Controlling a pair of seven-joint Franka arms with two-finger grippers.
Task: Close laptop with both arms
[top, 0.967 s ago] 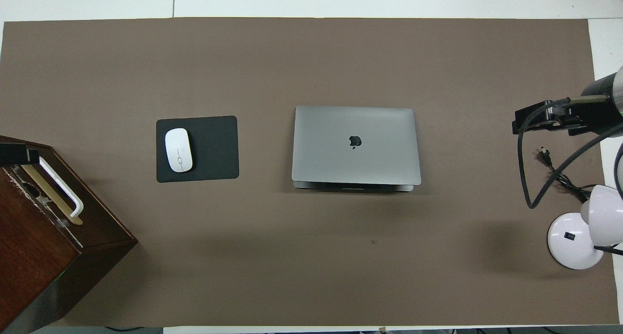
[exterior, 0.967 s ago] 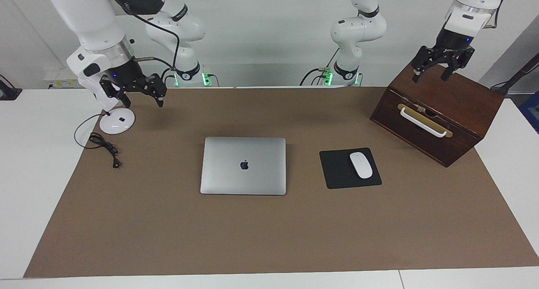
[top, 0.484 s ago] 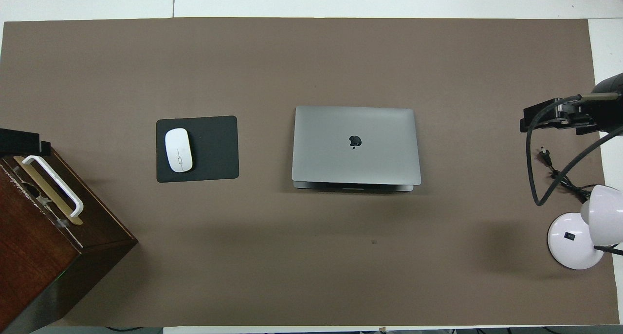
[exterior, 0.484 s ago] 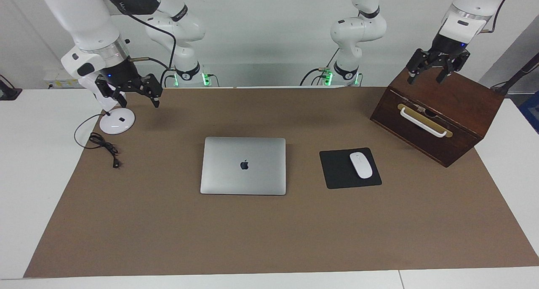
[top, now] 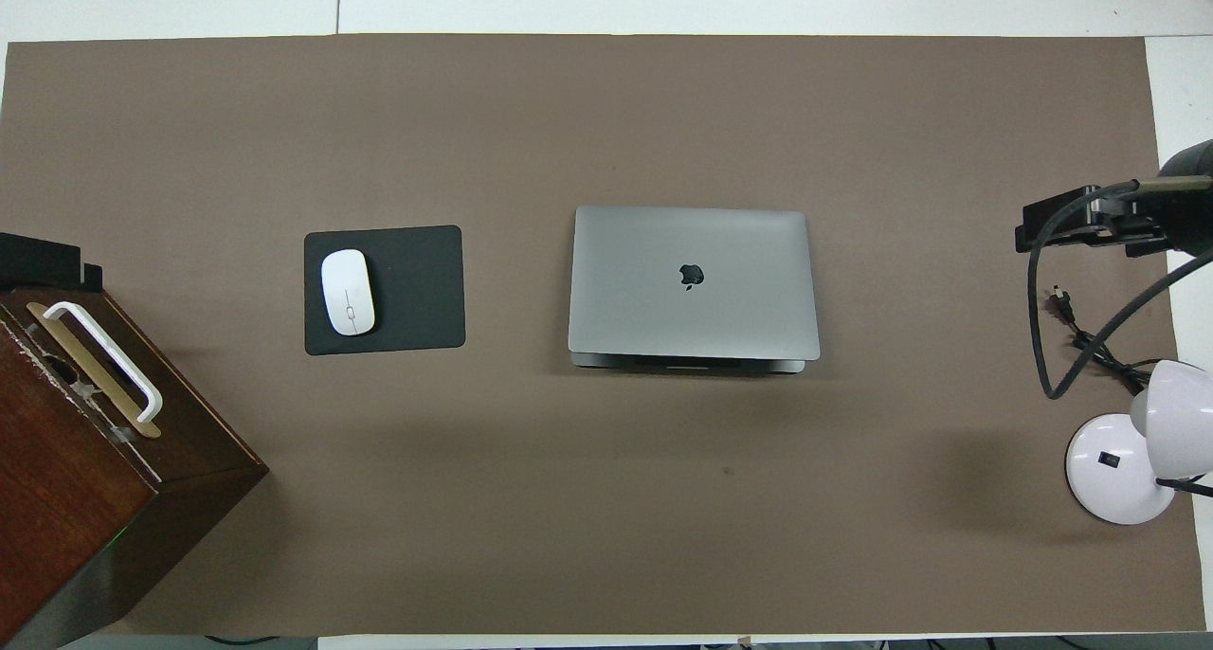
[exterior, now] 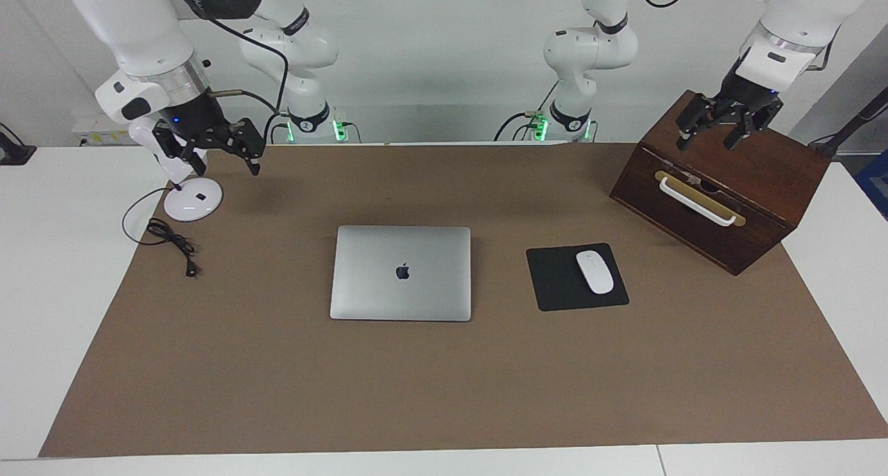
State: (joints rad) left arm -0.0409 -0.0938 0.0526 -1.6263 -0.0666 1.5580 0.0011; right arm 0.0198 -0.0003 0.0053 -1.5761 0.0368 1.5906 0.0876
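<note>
Laptop (exterior: 401,273) lid down flat, mid surface (exterior: 277,393).
Thin, stiff, slick metal; press lid, don't pinch. Left end effector (exterior: 718,125) over box (exterior: 749,177) at 2 o'clock, right end effector (exterior: 215,150) at 10, both released.

A brown mat (exterior: 444,393) covers the white worktop (exterior: 62,268). On it a white mouse (exterior: 594,272) lies on a black mouse pad (exterior: 555,282). A dark wooden box (exterior: 763,177) with a white handle (exterior: 696,202) stands under the left pincer (exterior: 714,130). A white round lamp base (exterior: 193,200) sits just below the right pincer (exterior: 220,158), with a black cable (exterior: 170,239) beside it.
</note>
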